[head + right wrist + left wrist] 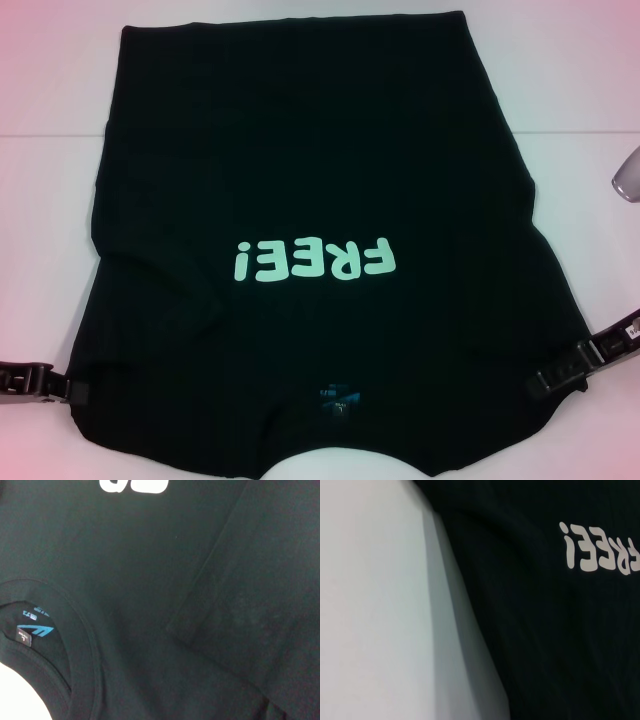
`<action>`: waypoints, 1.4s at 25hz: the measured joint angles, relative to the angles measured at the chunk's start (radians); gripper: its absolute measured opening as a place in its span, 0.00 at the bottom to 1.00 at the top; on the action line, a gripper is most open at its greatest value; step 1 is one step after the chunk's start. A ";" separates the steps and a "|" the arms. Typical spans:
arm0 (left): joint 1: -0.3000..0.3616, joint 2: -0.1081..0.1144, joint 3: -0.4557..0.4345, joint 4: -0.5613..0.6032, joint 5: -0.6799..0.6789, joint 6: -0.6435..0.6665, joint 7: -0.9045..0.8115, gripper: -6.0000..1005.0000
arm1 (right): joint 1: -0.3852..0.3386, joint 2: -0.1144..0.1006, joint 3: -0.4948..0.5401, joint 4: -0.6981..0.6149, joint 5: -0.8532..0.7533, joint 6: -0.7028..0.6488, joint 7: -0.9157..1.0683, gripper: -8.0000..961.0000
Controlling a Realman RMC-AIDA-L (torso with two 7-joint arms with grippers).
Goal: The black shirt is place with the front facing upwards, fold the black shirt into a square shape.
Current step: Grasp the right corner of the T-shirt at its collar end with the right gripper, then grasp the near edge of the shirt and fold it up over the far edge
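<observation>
The black shirt (300, 150) lies front up on the white table (45, 210), collar toward me, with both sleeves folded in over the body. Its pale "FREE!" lettering (313, 260) reads upside down from here, and the blue neck label (335, 392) sits inside the collar. My left gripper (78, 390) meets the shirt's near left shoulder edge. My right gripper (538, 383) meets the near right shoulder edge. The left wrist view shows the shirt's side (545, 630) and the lettering (597, 547). The right wrist view shows the collar label (34, 631) and a folded sleeve edge (200, 595).
A grey rounded object (628, 175) pokes in at the right edge of the head view. White tabletop surrounds the shirt on the left, right and far sides.
</observation>
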 joint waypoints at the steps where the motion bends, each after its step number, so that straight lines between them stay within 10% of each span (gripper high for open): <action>1: 0.000 0.000 0.000 0.000 0.000 0.000 0.000 0.00 | 0.001 0.000 0.000 0.000 0.001 0.000 0.000 0.86; 14: -0.002 0.001 0.000 0.000 0.000 0.006 0.001 0.00 | 0.015 0.012 -0.010 -0.001 -0.006 0.022 0.004 0.82; 25: -0.004 0.004 0.000 0.000 -0.011 0.019 0.006 0.00 | 0.016 0.014 -0.020 0.000 -0.008 0.025 0.006 0.34; 27: -0.004 0.005 0.000 -0.001 -0.012 0.023 0.007 0.00 | 0.016 0.014 -0.021 0.000 -0.008 0.029 0.006 0.11; 35: -0.007 0.018 -0.002 -0.016 -0.015 0.060 0.002 0.00 | 0.019 0.008 -0.022 -0.009 -0.009 0.009 -0.007 0.08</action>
